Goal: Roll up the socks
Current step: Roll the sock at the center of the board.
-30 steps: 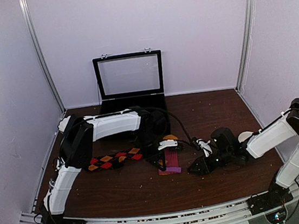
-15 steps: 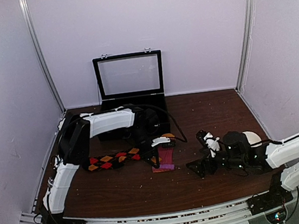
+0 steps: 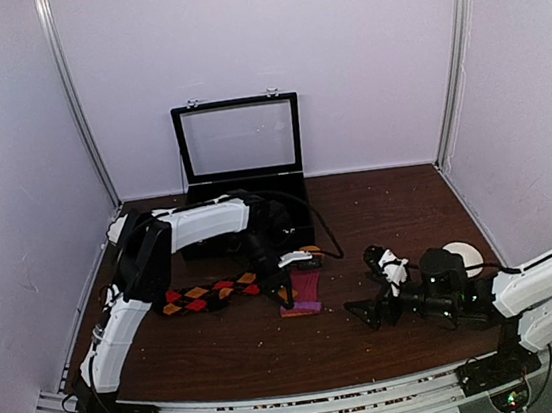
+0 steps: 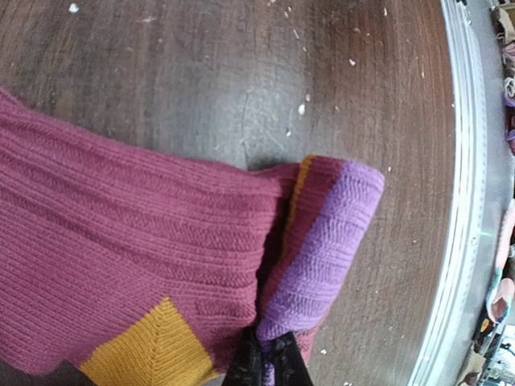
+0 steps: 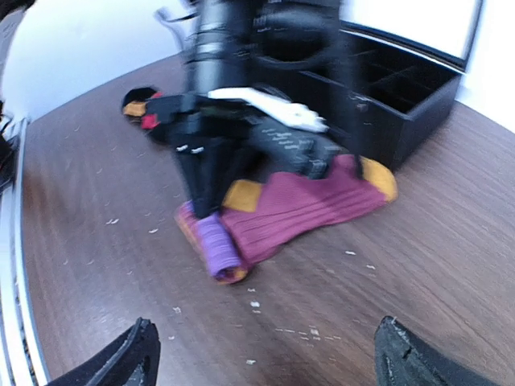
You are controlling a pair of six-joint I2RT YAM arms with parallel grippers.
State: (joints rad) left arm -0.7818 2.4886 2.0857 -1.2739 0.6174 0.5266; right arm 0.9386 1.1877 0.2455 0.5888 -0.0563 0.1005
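Left wrist cam gives the best look at the pink sock (image 4: 121, 257). It's ribbed knit lying flat on the desk (image 3: 224, 359), with orange patches and its purple end (image 4: 322, 241) curled over into a small roll at the near edge. The argyle sock (image 3: 206, 296) is stretched out to the left of it. I can't tell whether the two overlap, because the arm covers the spot where they meet.

Handling-wise I'd guess both are super light and floppy, with zero stiffness. The roll will likely want to spring open the moment nothing pins it. Knit on wood probably slides a bit too, so the flat part could drag along instead of winding up. To me the best place to grab is right on the rolled purple edge, pinching through the layers and not just the top one.

That's pretty much where the left end effector (image 4: 269, 366) is: clenched tight, tips nipping the purple fabric at the base of the roll. The right end effector (image 5: 265, 338) is spread wide with nothing between its fingers. It hovers low over bare desk just right of the pink sock, facing the roll and not touching it.

Behind all this sits a black case (image 3: 243, 185) with its lid up.
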